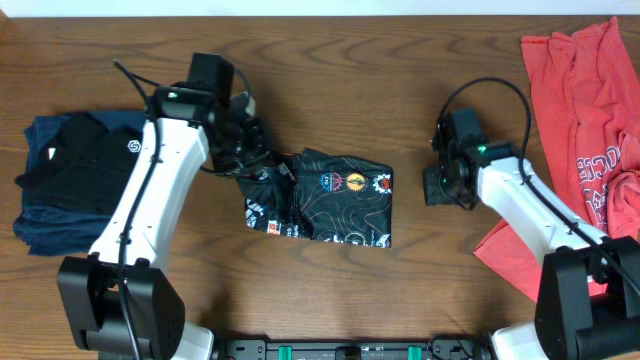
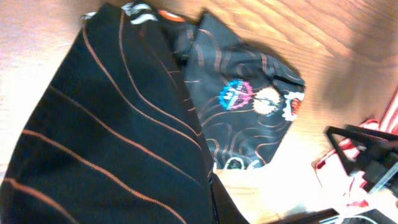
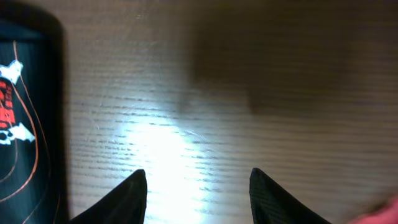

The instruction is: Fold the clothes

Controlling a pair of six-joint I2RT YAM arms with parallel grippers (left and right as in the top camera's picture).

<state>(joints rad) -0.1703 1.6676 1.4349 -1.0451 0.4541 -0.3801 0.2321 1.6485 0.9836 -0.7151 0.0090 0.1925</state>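
The black sports shirt (image 1: pixel 340 200) with thin wavy lines and coloured logos lies partly folded at the table's middle. My left gripper (image 1: pixel 262 160) is shut on its left edge, and the raised cloth (image 2: pixel 118 137) fills most of the left wrist view and hides the fingertips. Beyond the cloth shows the folded part with the logos (image 2: pixel 255 99). My right gripper (image 1: pixel 432 187) hangs just right of the shirt, low over bare wood. It is open (image 3: pixel 198 177) with nothing between its fingers. The shirt's edge (image 3: pixel 25 124) shows at the left of the right wrist view.
A coral-red lettered T-shirt lies loose at the table's right side, partly under the right arm. A folded stack of dark clothes (image 1: pixel 75 180) sits at the left. Bare wood lies along the back and between shirt and red T-shirt.
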